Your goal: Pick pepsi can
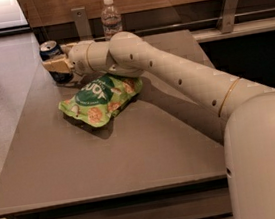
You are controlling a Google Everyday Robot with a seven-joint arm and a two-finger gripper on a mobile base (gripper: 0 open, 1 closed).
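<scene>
Table (pixel 134 157): grey top, everything sits at the far end. Arm (pixel 183 75) reaches across it from the near right to the far-left corner. The wrist passes just above the far end of the bag.

Bag (pixel 101 98): green, lies flat mid-table, near the can but not touching it. Bottle (pixel 111 19): upright at the back edge, behind the arm, out of the way.

Can (pixel 49 48): upright in the far-left corner, close to the left edge. Silver top and upper wall show; the middle is covered by the gripper.

Gripper (pixel 58 66): at the can, mid-height, around it from the right. Looks in contact or nearly so. Can't tell if it's apart or clamped; the view doesn't show it.

Handling, my read:
- Thin metal wall, stiff enough for a firm pinch, dents if over-squeezed.
- Smooth painted side, so slippery; needs a square grip.
- Full or empty unknown, so weight unknown.
- Take it across the diameter at mid-body, below the top rim.
- A sideways nudge could tip it or push it off the edge.
</scene>
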